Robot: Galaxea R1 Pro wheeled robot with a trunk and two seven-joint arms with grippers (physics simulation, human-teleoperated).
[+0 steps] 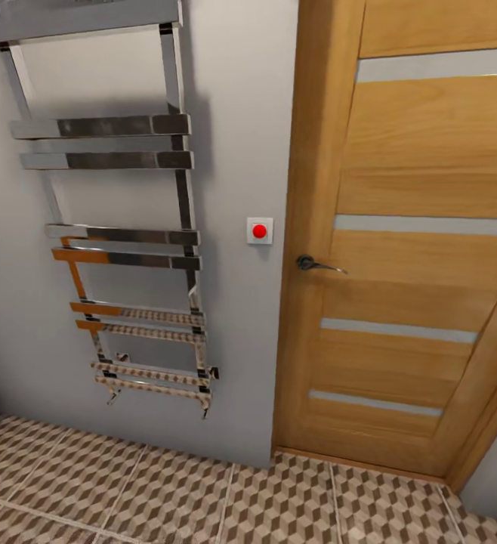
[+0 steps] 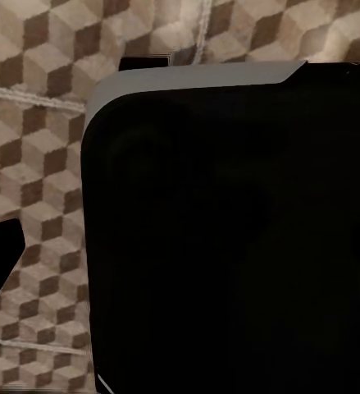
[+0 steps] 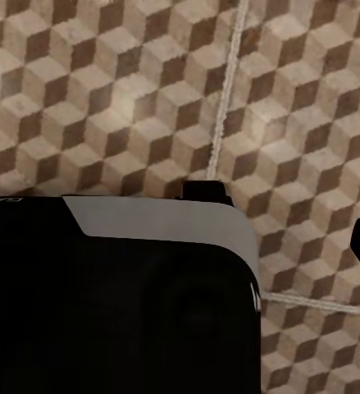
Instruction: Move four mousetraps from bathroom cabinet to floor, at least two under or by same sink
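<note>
Wooden door [image 1: 422, 249] faces head camera; wrists see bathroom floor [image 3: 106, 98]; end effector states unclear.

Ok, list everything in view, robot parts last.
towel rail: one, chrome, on the grey wall at left in the head view
switch: one, white plate with red button, on the wall between rail and door
door: one, orange-brown wood with pale horizontal strips, shut, at right
door handle: one, dark metal lever, on the door's left edge
wall: grey, behind the rail
floor: tiles with brown, beige and white cube pattern, pale grout
robot body: large black shape with grey edge, over the floor in both wrist views
</note>
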